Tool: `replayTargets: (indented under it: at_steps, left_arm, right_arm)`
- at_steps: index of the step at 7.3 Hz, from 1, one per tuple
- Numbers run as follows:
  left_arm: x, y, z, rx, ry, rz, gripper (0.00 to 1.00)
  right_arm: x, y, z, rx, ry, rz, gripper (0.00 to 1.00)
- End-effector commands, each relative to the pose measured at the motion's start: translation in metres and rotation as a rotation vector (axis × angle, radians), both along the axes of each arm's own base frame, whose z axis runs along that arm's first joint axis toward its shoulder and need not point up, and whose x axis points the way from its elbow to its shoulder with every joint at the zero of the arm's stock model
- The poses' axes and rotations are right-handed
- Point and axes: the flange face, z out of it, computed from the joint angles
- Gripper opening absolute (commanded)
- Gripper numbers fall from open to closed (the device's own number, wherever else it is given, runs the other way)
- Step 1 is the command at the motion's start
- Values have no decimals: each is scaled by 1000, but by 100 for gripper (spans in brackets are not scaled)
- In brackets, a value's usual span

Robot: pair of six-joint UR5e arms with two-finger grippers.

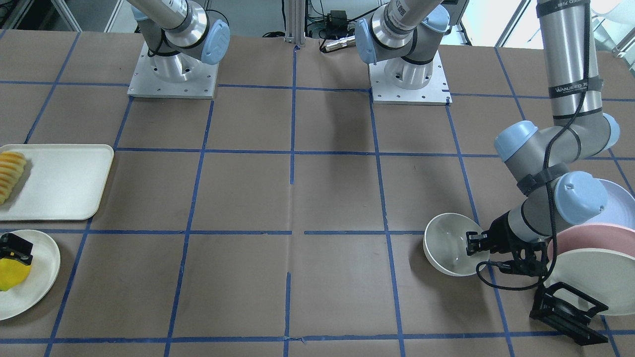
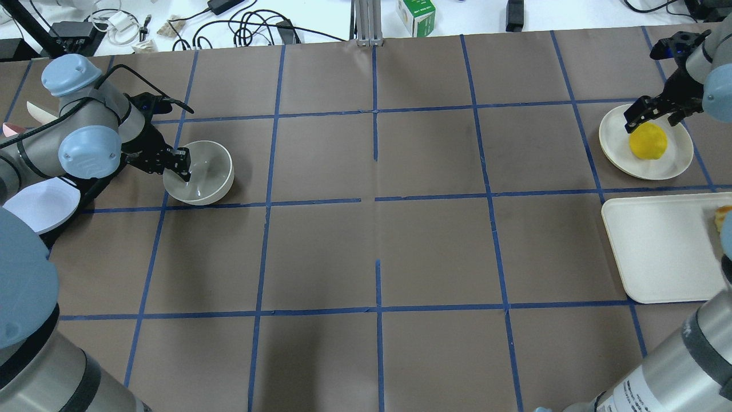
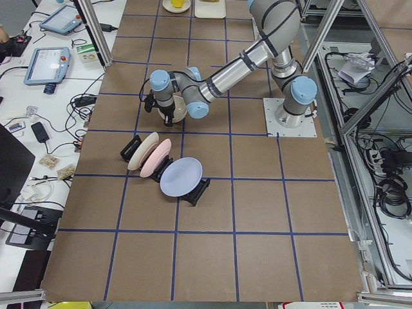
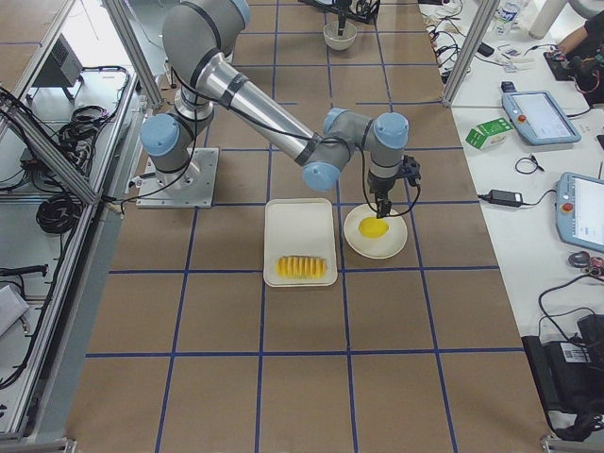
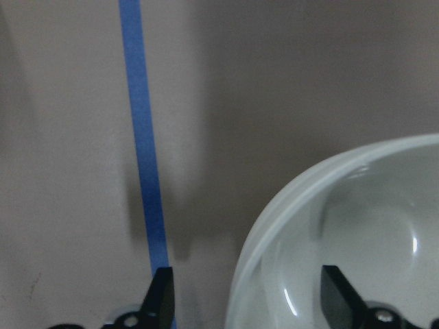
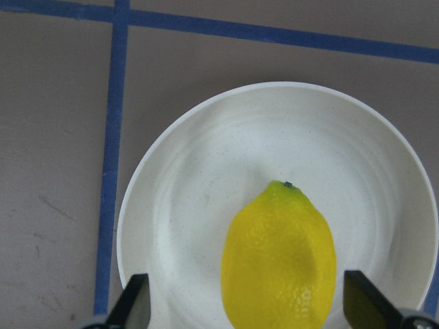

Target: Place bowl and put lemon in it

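The off-white bowl [image 2: 207, 171] sits on the brown table at my left. My left gripper [image 2: 182, 165] is closing at its near rim. In the left wrist view one finger [image 5: 162, 300] is outside the bowl [image 5: 363, 226] and the other is inside, neither touching the rim. The yellow lemon [image 2: 648, 141] lies on a flat cream plate [image 2: 676, 163] at my far right. My right gripper [image 2: 637, 117] is open just above it. In the right wrist view the fingers [image 6: 137, 301] stand either side of the lemon [image 6: 278, 260].
A black rack [image 1: 565, 312] holds blue, pink and cream plates [image 1: 595, 267] right behind my left wrist. A cream tray [image 1: 59, 183] with a ridged bread roll lies beside the lemon's plate [image 1: 34, 282]. Blue tape lines grid the table.
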Motion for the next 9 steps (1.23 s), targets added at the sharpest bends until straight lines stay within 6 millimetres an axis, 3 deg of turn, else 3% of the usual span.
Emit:
replayTargets:
  at_steps: [1,2,3,4,5,6,8,9]
  left_arm:
    - [-4,-2,15,-18,19,13,0]
    - [-17,0,33,-29,34,0,0]
    - [-49,0,52,-43,85,-28,0]
    - [-89,2,64,-54,107,-55,0]
    - [-127,7,62,-44,120,-100,0]
    - [-174,13,59,-56,216,-143,0]
    - [-271,22,49,-75,265,-52,0]
    - [-307,31,39,-63,262,-24,0]
  right_arm:
    - [-5,-3,-20,18,-9,0,100]
    - [-19,-3,-32,10,-5,-11,100]
    - [-24,-2,-41,17,-7,-2,100]
    - [-24,0,-45,24,-13,-11,92]
    - [-24,0,-45,28,-12,-17,35]
    - [-24,1,-43,34,-12,-10,6]
    - [-27,7,-24,80,16,-13,0]
    - [-17,19,7,111,-6,-20,0]
